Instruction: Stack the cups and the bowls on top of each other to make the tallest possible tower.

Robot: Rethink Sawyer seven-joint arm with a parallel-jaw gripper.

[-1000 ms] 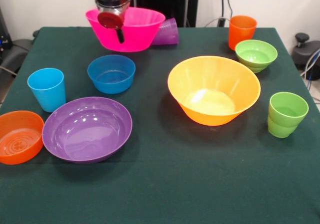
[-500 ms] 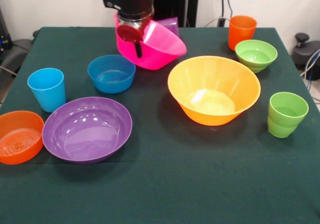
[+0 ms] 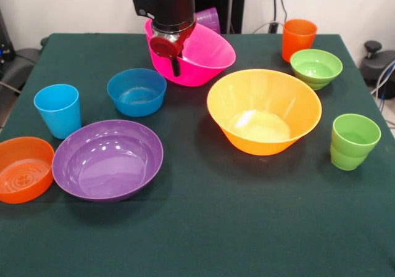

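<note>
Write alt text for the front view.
The gripper holds the tilted pink bowl by its rim, beside the yellow-orange bowl. Other bowls and cups are scattered on the green table.

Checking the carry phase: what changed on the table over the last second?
The hand, gripping the pink bowl by its rim, carried it to the picture's right, toward the yellow-orange bowl, and tilted it. The purple cup behind it now shows only partly. No release. The blue bowl, purple bowl, orange bowl, green bowl and the other cups stayed put.
</note>
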